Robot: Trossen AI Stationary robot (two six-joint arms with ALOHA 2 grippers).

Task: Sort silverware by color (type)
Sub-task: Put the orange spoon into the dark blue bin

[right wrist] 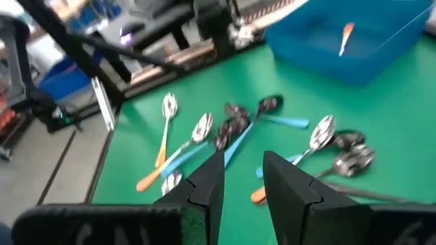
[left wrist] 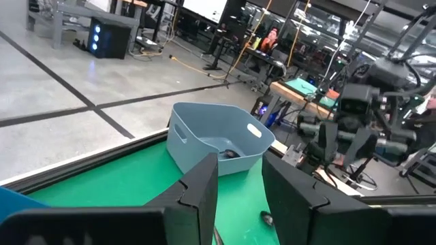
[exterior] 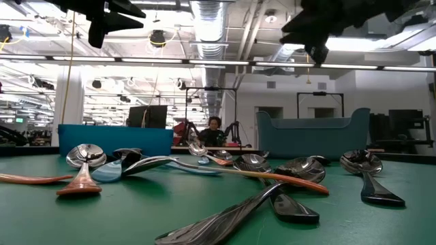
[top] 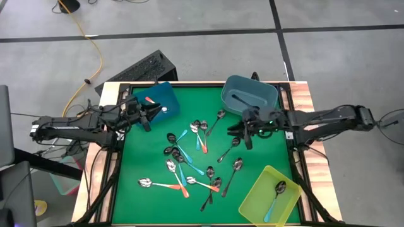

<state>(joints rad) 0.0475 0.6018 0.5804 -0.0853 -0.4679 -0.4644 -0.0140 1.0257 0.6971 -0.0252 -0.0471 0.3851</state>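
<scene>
Both grippers, left gripper (top: 149, 116) & right gripper (top: 245, 133), hovered empty w/ fingers apart. Silverware (top: 189, 161) lay mid-table. Judged between picks; next needs descent onto one spoon.

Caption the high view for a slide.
Two end effectors hover over colour-handled metal spoons scattered on green table.

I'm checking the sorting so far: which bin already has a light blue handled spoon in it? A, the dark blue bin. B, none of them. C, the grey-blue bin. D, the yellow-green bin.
D: in the high view a light blue handled spoon lies inside the yellow-green bin at the table's near right corner, while the dark blue bin holds an orange-red handled one.
</scene>
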